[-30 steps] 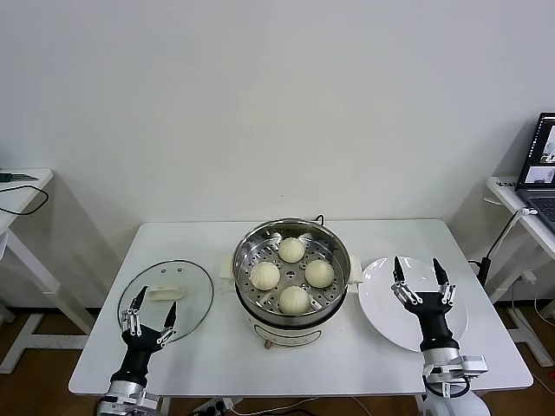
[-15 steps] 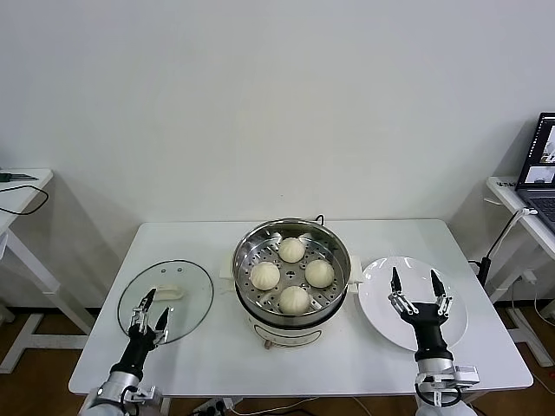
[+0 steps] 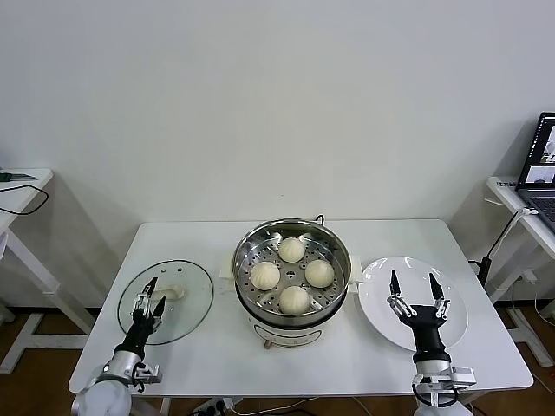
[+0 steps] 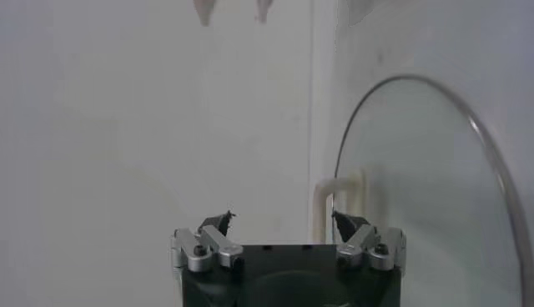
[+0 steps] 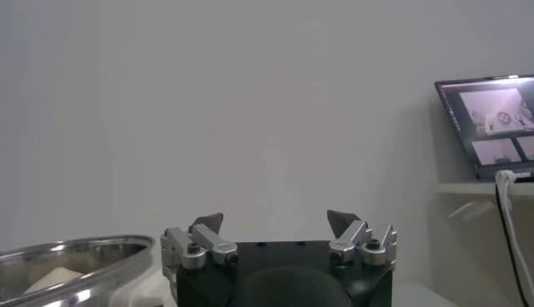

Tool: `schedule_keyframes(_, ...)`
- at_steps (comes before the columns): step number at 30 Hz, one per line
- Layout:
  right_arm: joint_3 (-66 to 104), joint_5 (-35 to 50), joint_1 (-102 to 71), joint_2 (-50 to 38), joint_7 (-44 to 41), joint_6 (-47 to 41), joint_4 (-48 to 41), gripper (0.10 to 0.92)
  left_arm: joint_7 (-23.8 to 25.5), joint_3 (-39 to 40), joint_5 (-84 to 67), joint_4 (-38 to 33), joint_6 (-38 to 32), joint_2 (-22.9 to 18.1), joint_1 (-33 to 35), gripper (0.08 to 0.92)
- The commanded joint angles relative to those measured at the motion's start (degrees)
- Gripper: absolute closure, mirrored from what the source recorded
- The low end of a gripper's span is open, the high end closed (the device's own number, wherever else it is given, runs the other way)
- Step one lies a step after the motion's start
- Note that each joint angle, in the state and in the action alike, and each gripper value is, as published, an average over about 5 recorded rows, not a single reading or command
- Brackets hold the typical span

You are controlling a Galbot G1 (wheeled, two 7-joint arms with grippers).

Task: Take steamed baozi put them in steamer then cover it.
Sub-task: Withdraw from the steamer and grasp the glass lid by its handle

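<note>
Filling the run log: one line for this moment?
four cream-white buns: in steel steamer | glass lid: on table | left pincer: open over lid

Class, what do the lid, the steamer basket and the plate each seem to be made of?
Lid: clear glass with a thin metal rim; the table shows through it. Its handle looks like white plastic.
Steamer basket: shiny polished metal, probably stainless steel, with a perforated floor and mirror-like walls.
Plate: glossy white, likely glazed ceramic, though plastic is possible.

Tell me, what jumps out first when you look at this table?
The shiny steamer in the middle of the table, with four white baozi inside and no lid on. Its glass cover lies flat on the robot's left, under the open left pincer; the open right pincer hovers over a white plate.
</note>
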Motion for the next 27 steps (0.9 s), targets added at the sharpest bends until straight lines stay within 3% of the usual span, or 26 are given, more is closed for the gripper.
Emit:
schedule_keyframes(1, -0.27, -0.32, 0.02, 0.25, 0.04, 0.19, -0.41, 0.203, -0.41, 0.13, 2.87, 4.55, 0.70, 0.08, -4.68, 0.177)
schedule_keyframes(27, -0.90, -1.82, -0.70, -0.24, -0.07, 1.06, -0.87, 0.203, -1.31, 1.09, 3.96, 8.88, 2.96, -0.83, -8.38, 0.202)
